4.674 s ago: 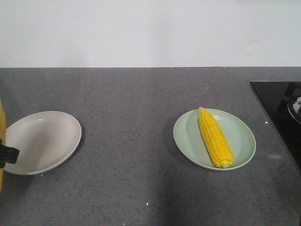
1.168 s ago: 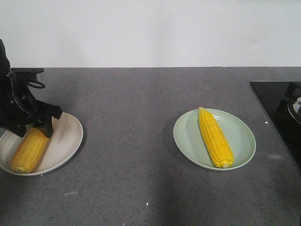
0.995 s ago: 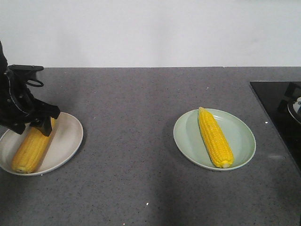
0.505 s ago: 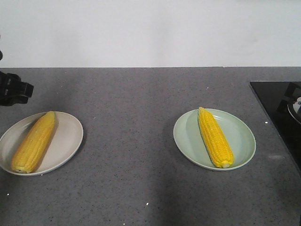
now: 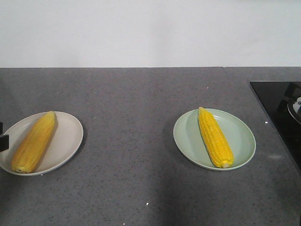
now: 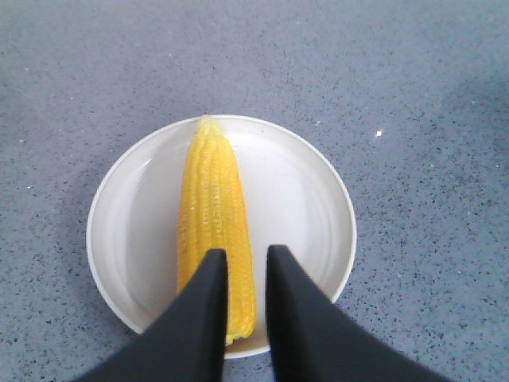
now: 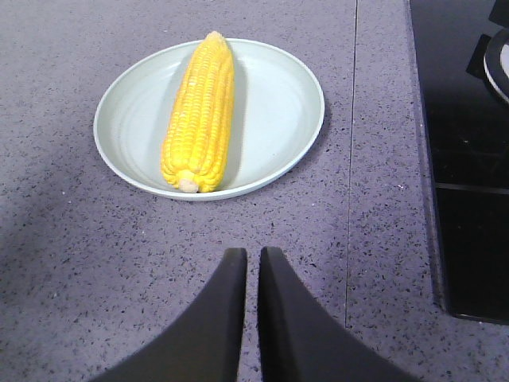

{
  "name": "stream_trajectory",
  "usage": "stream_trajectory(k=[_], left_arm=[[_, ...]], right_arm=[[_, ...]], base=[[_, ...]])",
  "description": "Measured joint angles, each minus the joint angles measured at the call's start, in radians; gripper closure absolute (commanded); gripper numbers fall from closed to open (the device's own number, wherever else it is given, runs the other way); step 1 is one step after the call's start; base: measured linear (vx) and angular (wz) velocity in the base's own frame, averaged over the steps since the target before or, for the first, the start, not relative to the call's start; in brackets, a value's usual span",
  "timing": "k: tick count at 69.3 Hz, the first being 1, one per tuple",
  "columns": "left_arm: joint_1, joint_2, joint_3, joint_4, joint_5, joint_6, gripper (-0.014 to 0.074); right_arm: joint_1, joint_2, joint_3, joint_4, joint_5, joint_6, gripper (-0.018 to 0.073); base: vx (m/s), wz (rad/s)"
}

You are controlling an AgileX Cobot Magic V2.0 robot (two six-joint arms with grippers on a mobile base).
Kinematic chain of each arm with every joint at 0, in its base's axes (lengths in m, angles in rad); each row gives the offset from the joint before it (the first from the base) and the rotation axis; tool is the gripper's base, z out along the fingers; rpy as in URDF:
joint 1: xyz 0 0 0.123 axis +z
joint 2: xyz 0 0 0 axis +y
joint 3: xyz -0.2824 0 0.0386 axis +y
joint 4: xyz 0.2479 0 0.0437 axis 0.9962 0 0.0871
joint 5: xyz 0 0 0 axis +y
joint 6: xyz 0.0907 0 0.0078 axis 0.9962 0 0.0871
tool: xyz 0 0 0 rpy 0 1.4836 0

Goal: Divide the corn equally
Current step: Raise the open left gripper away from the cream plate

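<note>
One corn cob [image 5: 34,141] lies slantwise on the white plate [image 5: 66,136] at the left of the grey counter. A second corn cob [image 5: 215,136] rests on the pale green plate [image 5: 242,136] at the right. In the left wrist view my left gripper [image 6: 246,253] hovers above the thick end of the corn [image 6: 211,199] on its plate [image 6: 302,199], slightly open, holding nothing. Only a dark sliver of it shows at the front view's left edge. My right gripper [image 7: 251,251] is shut and empty, over bare counter short of the green plate [image 7: 278,111] and its corn [image 7: 200,111].
A black glass cooktop [image 5: 277,108] is set into the counter at the far right, close to the green plate, with a round metal item [image 5: 295,107] on it. A white wall closes off the back of the counter.
My left gripper set the corn on the white plate, let go of it, and drew back off the left edge of the front view. The right plate and corn have not moved.
</note>
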Motion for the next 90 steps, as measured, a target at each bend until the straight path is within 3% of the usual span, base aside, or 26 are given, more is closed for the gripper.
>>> stream_trajectory(k=[28, 40, 48, 63, 90], left_arm=[[0.000, -0.285, 0.252, 0.000, -0.202, 0.017, 0.0606], [0.000, -0.457, 0.328, -0.003, -0.209, 0.032, 0.0605], [0.000, -0.571, 0.381, -0.049, -0.206, 0.035, 0.0605], [0.000, -0.691, 0.450, -0.066, -0.119, 0.043, 0.0605], [0.000, -0.787, 0.588, -0.036, -0.246, 0.049, 0.0605]], right_arm=[[0.000, 0.000, 0.000, 0.000, 0.000, 0.000, 0.0570], [0.000, 0.000, 0.000, 0.000, 0.000, 0.000, 0.0570], [0.000, 0.000, 0.000, 0.000, 0.000, 0.000, 0.0570], [0.000, 0.000, 0.000, 0.000, 0.000, 0.000, 0.0570], [0.000, 0.000, 0.000, 0.000, 0.000, 0.000, 0.0570]], base=[[0.00, 0.00], [0.00, 0.00], [0.00, 0.00], [0.00, 0.00], [0.00, 0.00]])
